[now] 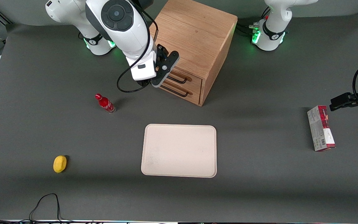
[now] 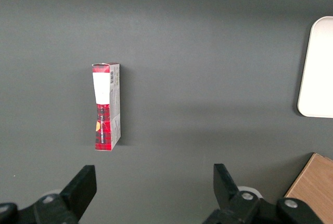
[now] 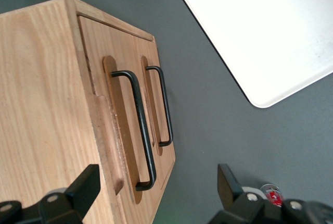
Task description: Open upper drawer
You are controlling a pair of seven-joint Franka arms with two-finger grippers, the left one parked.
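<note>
The tool (image 1: 163, 70) hung released just before the upper drawer (image 3: 117, 125); it should straddle its handle (image 3: 139, 130) squarely, then pull straight.

light: even, bright, from overhead
shadows: soft, beside cabinet (image 1: 194, 40) and bottle (image 1: 105, 103)
glare: tray (image 3: 270, 31) washed out
focus: sharp

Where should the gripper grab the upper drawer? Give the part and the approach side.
Grip the thin black wire handle of the upper drawer, probably at its straight middle span. Come from in front of the drawer, fingers straddling the bar; it stands clear of the wood. The gripper is open, near the cabinet's top front edge.
</note>
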